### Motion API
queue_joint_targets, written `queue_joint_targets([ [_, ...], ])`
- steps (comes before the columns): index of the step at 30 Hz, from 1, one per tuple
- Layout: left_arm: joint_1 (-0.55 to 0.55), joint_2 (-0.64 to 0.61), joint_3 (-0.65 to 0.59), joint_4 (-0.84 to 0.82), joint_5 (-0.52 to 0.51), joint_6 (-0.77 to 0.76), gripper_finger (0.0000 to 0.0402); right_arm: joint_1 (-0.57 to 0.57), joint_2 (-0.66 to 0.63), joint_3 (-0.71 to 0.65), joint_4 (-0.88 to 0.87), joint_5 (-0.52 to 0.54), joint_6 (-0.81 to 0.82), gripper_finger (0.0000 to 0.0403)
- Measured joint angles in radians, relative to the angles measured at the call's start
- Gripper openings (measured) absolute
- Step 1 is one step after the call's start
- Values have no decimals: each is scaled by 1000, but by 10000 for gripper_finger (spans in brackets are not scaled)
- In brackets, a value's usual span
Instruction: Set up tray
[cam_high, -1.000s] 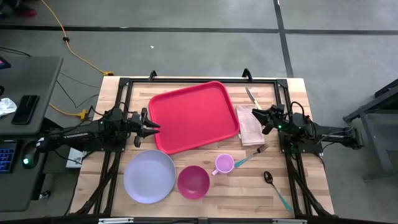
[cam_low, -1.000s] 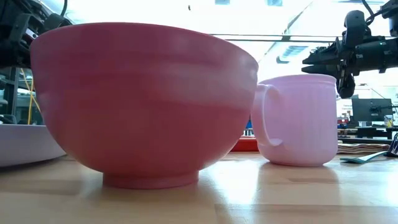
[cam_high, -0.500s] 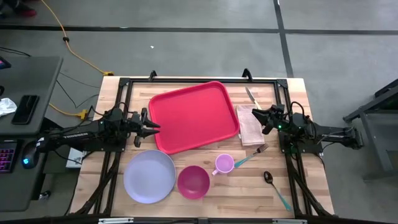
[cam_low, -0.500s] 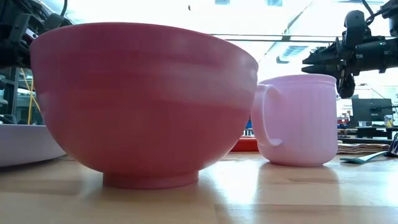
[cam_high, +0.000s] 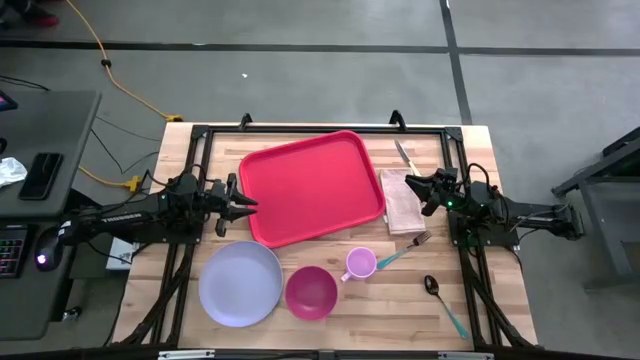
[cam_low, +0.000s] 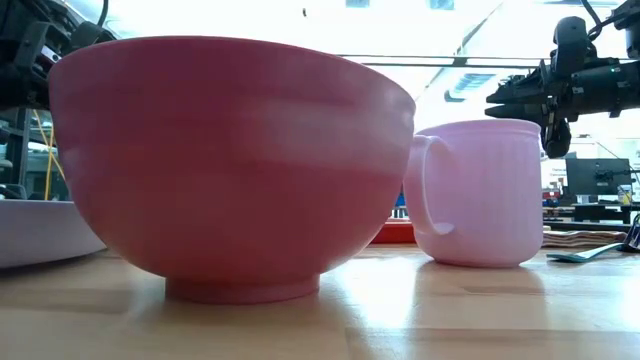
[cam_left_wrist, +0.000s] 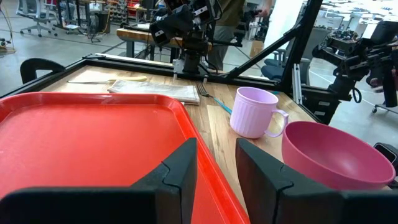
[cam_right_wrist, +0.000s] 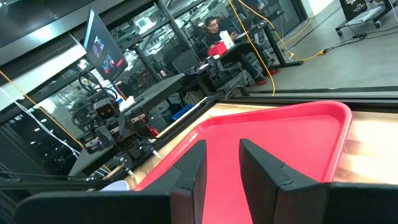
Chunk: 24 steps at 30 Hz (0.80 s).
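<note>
The red tray (cam_high: 312, 187) lies flat on the wooden table, a little askew, toward the far side. My left gripper (cam_high: 248, 205) hovers level at the tray's left edge, open, with nothing between its fingers (cam_left_wrist: 216, 168). My right gripper (cam_high: 410, 183) hovers level above the beige napkin (cam_high: 402, 200) by the tray's right edge, pointing at the tray (cam_right_wrist: 273, 134). It is open too and holds nothing (cam_right_wrist: 222, 168). Both stand clear of the table.
Along the near side stand a lavender plate (cam_high: 240, 283), a pink bowl (cam_high: 311, 291) and a pink mug (cam_high: 360, 263). A knife (cam_high: 404, 154) lies beyond the napkin. A fork (cam_high: 405, 248) and a spoon (cam_high: 440, 300) lie at the near right. A black frame rims the table.
</note>
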Motion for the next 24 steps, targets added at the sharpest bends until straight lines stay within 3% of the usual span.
queue_joint_targets([
  [20,0,0,0,0,0,0,140,0,0,-2,37,28,-5,74],
  [24,0,0,0,0,0,0,140,0,0,-2,105,-45,-17,74],
])
